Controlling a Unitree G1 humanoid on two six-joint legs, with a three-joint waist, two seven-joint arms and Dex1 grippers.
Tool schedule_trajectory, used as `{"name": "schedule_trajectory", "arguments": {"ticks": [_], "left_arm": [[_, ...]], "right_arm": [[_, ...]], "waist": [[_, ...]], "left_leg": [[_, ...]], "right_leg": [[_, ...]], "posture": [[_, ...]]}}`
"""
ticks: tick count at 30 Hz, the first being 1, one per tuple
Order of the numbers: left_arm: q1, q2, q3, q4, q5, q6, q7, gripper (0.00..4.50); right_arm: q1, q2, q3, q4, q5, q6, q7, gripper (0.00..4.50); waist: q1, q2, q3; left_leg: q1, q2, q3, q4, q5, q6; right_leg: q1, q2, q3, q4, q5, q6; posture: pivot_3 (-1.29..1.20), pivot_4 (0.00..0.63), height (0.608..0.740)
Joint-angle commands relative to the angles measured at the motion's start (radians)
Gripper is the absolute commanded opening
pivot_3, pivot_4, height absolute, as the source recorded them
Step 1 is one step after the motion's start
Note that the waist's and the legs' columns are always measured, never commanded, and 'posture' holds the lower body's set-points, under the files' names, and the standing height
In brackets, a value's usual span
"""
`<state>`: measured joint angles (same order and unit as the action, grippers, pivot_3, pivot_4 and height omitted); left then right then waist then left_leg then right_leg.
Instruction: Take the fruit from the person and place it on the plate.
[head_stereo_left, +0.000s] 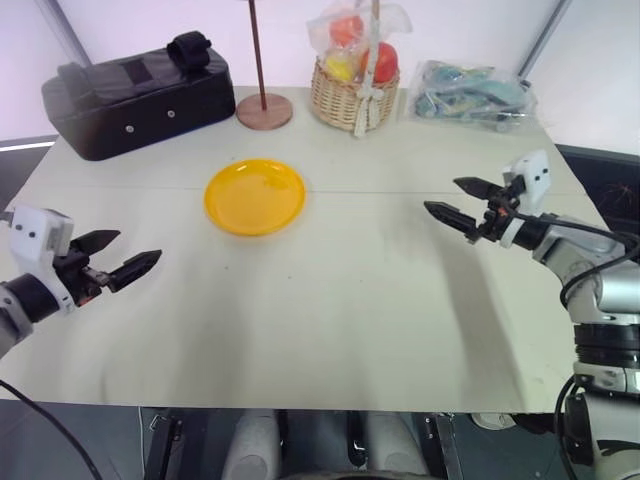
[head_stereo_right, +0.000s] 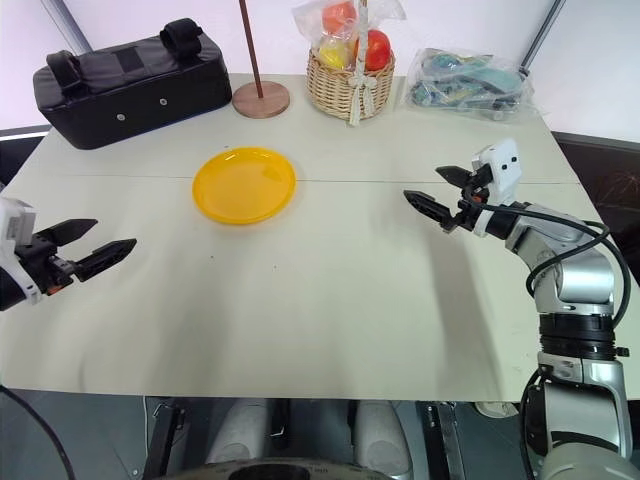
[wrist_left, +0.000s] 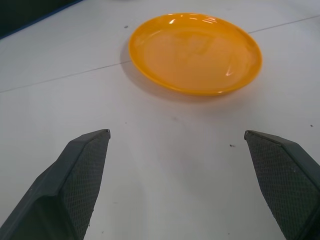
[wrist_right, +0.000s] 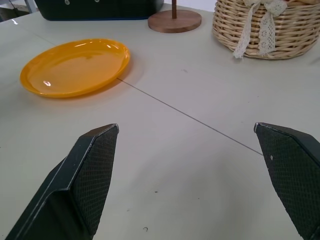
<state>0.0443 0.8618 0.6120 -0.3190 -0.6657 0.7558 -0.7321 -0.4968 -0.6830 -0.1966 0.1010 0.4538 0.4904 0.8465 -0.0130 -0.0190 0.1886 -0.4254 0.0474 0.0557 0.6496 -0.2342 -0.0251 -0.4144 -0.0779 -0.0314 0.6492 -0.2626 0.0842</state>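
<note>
The yellow-orange plate (head_stereo_left: 255, 197) lies bare on the white table, left of centre and toward the back. My left gripper (head_stereo_left: 139, 246) hovers open and holds nothing at the near left, pointing toward the plate (wrist_left: 195, 52). My right gripper (head_stereo_left: 440, 194) hangs open and holds nothing at the right, also aimed at the plate (wrist_right: 75, 67). An orange fruit (head_stereo_left: 346, 30) sits on top in the wicker basket (head_stereo_left: 345, 100), inside a clear bag with a red and a yellow one. The person is out of view.
A black bag (head_stereo_left: 140, 90) lies at the back left. Next to the basket stands a round wooden base with a pole (head_stereo_left: 264, 110). A clear packet of bluish items (head_stereo_left: 470, 92) lies at the back right. The table's front edge (head_stereo_left: 300, 405) runs close below.
</note>
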Motion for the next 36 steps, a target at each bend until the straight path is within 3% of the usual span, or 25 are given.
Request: {"name": "schedule_trajectory", "arguments": {"ticks": [1,36], "left_arm": [[-0.017,0.009,0.031,-0.026,-0.015,-0.007,0.006,4.50],[-0.065,0.003,-0.030,0.013,0.023,-0.044,0.011,4.50]], "right_arm": [[-0.023,0.003,-0.008,-0.043,0.011,-0.003,-0.006,4.44],[-0.005,0.019,-0.006,-0.018,0.007,-0.027,-0.023,4.44]], "waist": [[0.000,0.000,0.000],[0.000,0.000,0.000]], "left_leg": [[0.000,0.000,0.000,0.000,0.000,0.000],[0.000,0.000,0.000,0.000,0.000,0.000]], "right_leg": [[0.000,0.000,0.000,0.000,0.000,0.000],[0.000,0.000,0.000,0.000,0.000,0.000]], "posture": [[0.00,0.150,0.740],[0.00,0.150,0.740]]}}
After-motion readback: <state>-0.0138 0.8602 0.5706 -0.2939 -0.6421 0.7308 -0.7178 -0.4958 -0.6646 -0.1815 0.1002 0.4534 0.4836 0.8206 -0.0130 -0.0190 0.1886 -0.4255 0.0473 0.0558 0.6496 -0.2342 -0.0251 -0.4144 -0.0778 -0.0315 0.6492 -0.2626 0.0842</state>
